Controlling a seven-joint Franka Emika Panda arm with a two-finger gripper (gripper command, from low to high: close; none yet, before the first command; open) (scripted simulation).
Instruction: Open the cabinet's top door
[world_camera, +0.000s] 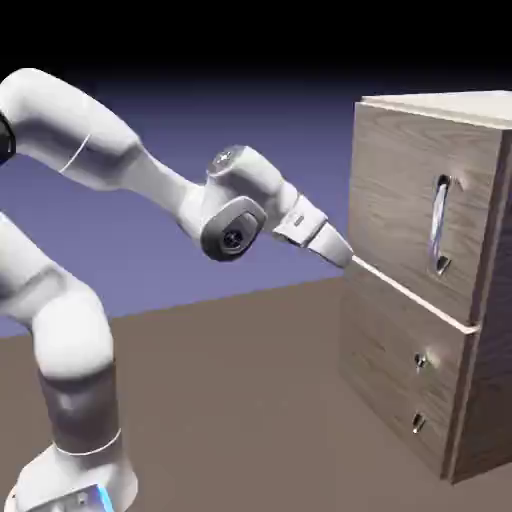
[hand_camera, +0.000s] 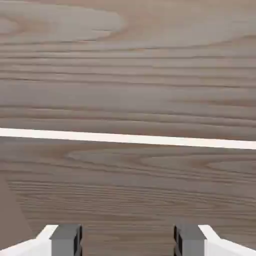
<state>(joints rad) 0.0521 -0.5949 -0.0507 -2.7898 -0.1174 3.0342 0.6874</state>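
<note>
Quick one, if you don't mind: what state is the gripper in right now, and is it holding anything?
Gripper: open, holding nothing; its fingertips stand wide apart facing the cabinet wood, away from the handle.

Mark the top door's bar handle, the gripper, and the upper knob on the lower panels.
bar handle (world_camera: 439, 225): exterior view, middle of the vertical silver bar.
gripper (world_camera: 343, 256): exterior view, fingertips at the cabinet's front edge.
upper knob (world_camera: 421, 361): exterior view, the metal knob itself.

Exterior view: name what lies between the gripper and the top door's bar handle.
Only bare wood of the top door separates the gripper, at its lower left corner, from the bar handle; the exterior view shows it.
</note>
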